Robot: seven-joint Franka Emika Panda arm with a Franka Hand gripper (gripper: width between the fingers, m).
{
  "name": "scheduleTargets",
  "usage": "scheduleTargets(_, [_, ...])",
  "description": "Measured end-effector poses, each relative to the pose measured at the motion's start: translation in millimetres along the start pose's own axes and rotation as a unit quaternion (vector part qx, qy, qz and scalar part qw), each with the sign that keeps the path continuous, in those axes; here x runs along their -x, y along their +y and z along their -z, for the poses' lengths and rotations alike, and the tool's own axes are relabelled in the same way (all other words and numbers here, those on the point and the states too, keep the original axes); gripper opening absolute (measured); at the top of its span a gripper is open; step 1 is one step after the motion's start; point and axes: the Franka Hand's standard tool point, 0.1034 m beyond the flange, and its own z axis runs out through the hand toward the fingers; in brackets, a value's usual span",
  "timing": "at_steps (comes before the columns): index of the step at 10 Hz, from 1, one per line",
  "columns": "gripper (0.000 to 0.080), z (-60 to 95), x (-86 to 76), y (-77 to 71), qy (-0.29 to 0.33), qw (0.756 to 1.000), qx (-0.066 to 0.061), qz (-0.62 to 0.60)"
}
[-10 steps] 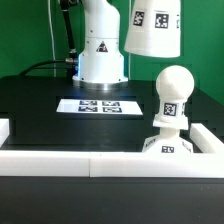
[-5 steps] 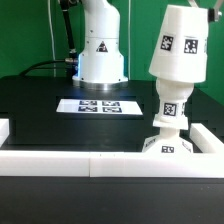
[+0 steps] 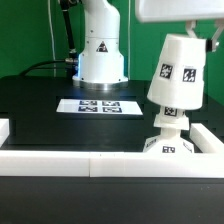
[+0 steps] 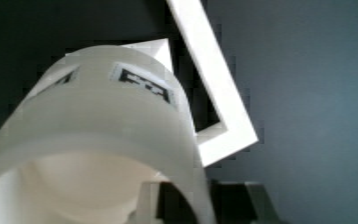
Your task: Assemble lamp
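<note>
The tapered white shade [image 3: 178, 70], with tags on its side, stands tilted over the round bulb [image 3: 170, 120], so only the bulb's lower part shows. The bulb stands on the flat base [image 3: 165, 147] by the white rail at the exterior view's right. My gripper [image 3: 200, 32] comes down from above and is shut on the shade's upper rim. In the wrist view the shade [image 4: 105, 130] fills much of the picture's left half. Its wall runs between my two fingers [image 4: 165, 205], at the gripper [image 4: 201, 205]. The bulb and most of the base are hidden there.
The marker board [image 3: 98, 105] lies on the black table in front of the robot's white pedestal [image 3: 100, 45]. A white rail [image 3: 90, 160] borders the table's front and sides; a corner of it shows in the wrist view [image 4: 208, 70].
The shade has come down from above the bulb and tilted, and now covers the bulb's head. My gripper has moved down with it.
</note>
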Motion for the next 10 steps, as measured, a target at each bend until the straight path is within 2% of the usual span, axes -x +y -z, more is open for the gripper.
scheduleTargets(2, [0.0044, -5.3, 1.2, 3.3, 0.001, 1.0, 0.001, 0.001])
scheduleTargets(8, [0.0044, -16.4, -8.5, 7.7, 0.027, 0.999, -0.004, 0.02])
scheduleTargets(10, [0.0293, -15.3, -9.9, 8.5, 0.029, 0.999, -0.004, 0.02])
